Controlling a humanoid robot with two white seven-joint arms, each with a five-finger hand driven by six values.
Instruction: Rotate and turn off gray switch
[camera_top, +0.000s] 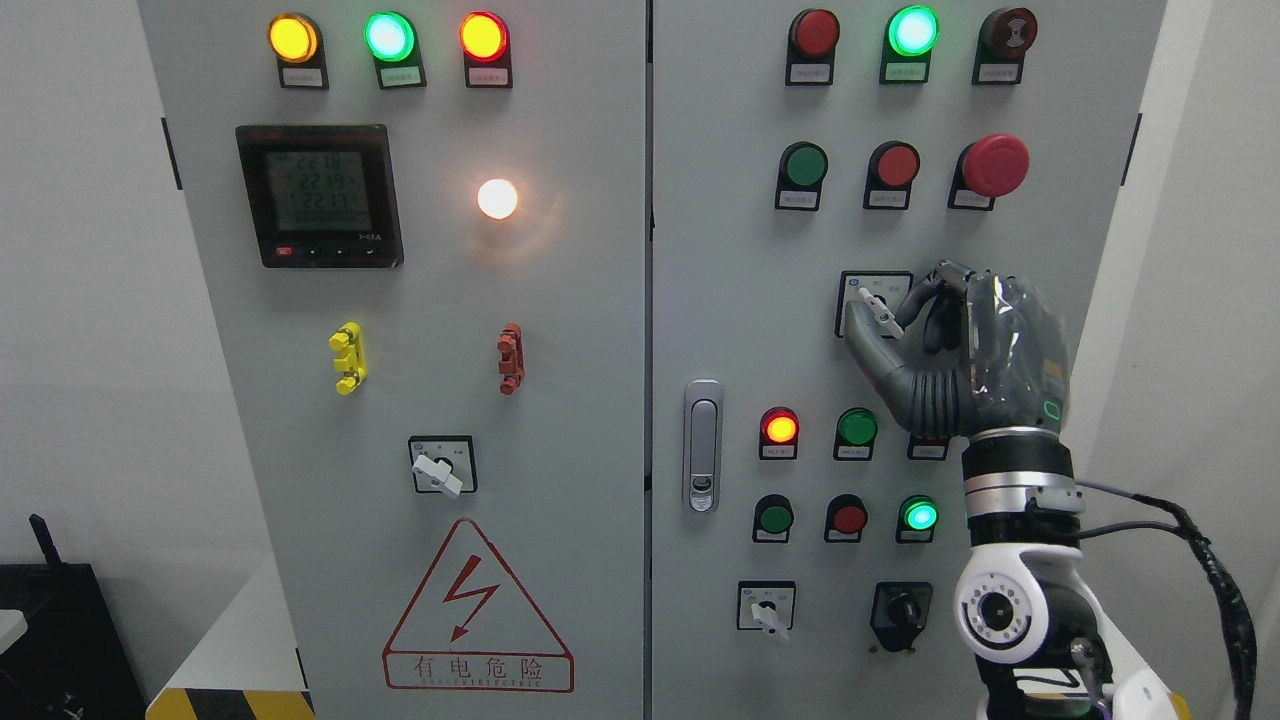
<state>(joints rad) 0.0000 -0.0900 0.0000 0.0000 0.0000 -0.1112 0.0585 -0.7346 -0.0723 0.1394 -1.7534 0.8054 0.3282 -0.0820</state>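
Note:
The gray rotary switch (868, 297) sits on the right cabinet door, on a small square plate below the row of round push buttons. Its pale lever points down and to the right. My right hand (882, 312) comes up from the lower right, dark grey, with its back toward the camera. Thumb (862, 335) and index finger (915, 297) are pinched on the lever from either side. The other fingers are curled behind the palm and hide the right part of the plate. No left arm shows.
A red mushroom stop button (993, 165) sticks out above the hand. Lit lamps (780, 428) and buttons lie below it. Other rotary switches (442, 467) (767, 608) (902, 607), a door latch (703, 445) and a meter (318, 195) are on the panel.

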